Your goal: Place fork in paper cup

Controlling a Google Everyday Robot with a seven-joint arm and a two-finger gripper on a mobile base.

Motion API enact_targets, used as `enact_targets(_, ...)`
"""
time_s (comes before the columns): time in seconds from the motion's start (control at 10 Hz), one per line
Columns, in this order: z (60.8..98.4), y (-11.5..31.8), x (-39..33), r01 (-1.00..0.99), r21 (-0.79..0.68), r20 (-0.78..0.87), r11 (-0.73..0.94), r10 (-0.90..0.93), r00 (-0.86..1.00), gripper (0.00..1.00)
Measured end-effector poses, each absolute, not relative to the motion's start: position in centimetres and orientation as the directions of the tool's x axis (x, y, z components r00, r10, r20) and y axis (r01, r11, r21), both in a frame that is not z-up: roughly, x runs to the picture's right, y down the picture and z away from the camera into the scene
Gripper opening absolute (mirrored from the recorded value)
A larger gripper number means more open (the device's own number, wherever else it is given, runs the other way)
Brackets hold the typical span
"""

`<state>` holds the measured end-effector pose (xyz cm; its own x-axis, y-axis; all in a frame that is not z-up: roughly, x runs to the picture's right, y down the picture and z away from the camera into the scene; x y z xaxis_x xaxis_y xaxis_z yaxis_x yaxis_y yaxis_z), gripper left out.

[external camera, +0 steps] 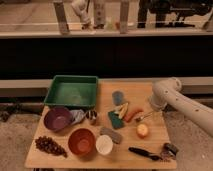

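The fork (144, 117) is a small silvery utensil lying on the wooden table (157, 137), just right of the orange carrot (133, 114). The white paper cup (104, 144) stands upright near the front edge, right of the orange-brown bowl (81, 141), with nothing seen in it. My white arm comes in from the right. My gripper (150, 109) hangs at its end, just above and behind the fork's right end. Whether it touches the fork cannot be told.
A green tray (72, 91) sits at the back left, with a purple bowl (57, 119) and small metal cup (92, 117) in front. A green sponge (116, 120), yellow fruit (142, 130), black-handled tool (142, 152) and grapes (49, 146) also lie on the table.
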<state>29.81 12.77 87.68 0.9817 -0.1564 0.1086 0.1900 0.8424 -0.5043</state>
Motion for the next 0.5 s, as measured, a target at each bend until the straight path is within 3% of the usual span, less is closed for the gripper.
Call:
enact_targets(0.2,88.0,13.4,29.7,0.177,-0.519,0.109,0.837,-0.141,0.984,0.79)
enact_targets(0.5,88.4,14.2,29.4,0.165,-0.536,0.114,0.828,-0.123,0.986,0.67)
